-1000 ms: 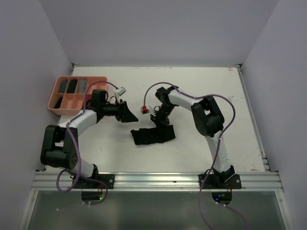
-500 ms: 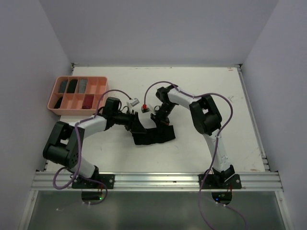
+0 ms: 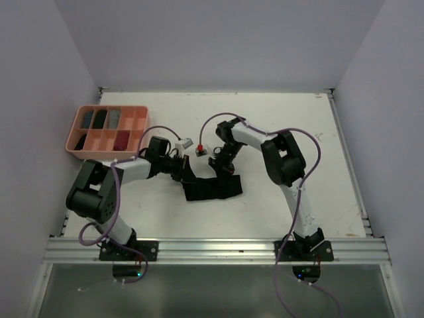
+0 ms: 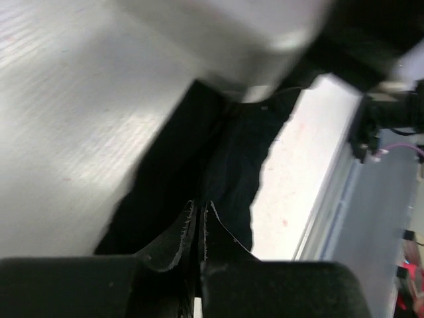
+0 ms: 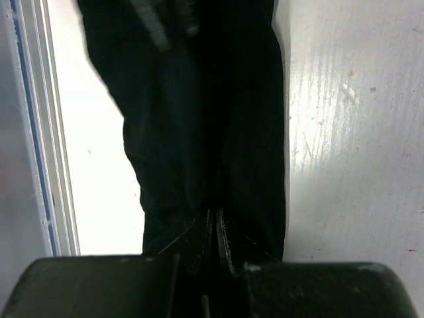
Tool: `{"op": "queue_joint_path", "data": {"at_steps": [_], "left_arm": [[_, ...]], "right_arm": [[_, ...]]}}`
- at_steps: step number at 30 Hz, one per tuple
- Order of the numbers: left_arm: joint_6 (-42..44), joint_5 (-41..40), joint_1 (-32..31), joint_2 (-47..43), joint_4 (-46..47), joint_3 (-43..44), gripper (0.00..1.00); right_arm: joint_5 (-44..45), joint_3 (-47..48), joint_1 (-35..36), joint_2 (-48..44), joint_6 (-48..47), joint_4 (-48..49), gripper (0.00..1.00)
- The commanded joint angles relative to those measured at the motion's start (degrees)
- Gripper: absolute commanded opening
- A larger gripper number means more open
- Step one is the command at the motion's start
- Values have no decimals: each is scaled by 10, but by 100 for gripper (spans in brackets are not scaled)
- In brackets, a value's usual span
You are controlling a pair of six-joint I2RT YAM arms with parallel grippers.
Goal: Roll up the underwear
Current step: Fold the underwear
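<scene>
Pinching the far left corner of the black underwear with the left gripper. Seen from the left wrist: left gripper drawn shut to a hairline slit, tips meeting on dark cloth. Seen from the right wrist: right gripper likewise closed tight, nipping a raised fold of the same black garment. From above, right gripper set on the far right edge of the cloth, near the left one, both arms reaching in toward the middle of the table.

Lying flat and spread on the white tabletop, roughly centred, nearer the arms' bases than the back wall. Far edge lifted slightly at the two pinch points; near edge loose and ragged in outline.

Well apart, at the far left of the table: salmon-pink compartment tray, several compartments filled with dark bundles, one with a dark red bundle. Contents too small to identify further.
</scene>
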Motion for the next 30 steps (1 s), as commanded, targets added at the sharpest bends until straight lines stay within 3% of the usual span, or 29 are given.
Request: {"op": "queue_joint_path", "data": {"at_steps": [1, 7, 10, 17, 19, 22, 24, 27, 30], "left_arm": [[32, -90, 0, 32, -49, 33, 0], [56, -123, 1, 102, -82, 70, 0], [61, -130, 0, 112, -81, 76, 0], [61, -137, -1, 112, -82, 71, 0], [61, -138, -1, 115, -86, 76, 0], [65, -137, -1, 120, -91, 84, 0], [68, -136, -1, 123, -95, 86, 0], [72, -134, -1, 120, -95, 81, 0], [73, -129, -1, 122, -97, 79, 0]], "right_arm": [[-15, 19, -5, 0, -10, -25, 5], [-21, 26, -15, -52, 23, -35, 37], [-12, 27, -33, -95, 78, -18, 44], [-43, 34, -106, -172, 184, -1, 44], [-64, -6, -112, -204, 183, -5, 42], [-53, -97, -113, -246, 198, 16, 48], [-40, -177, -115, -273, 241, 87, 67], [-9, -243, -117, -308, 302, 192, 77], [13, -306, -117, -334, 350, 307, 81]]}}
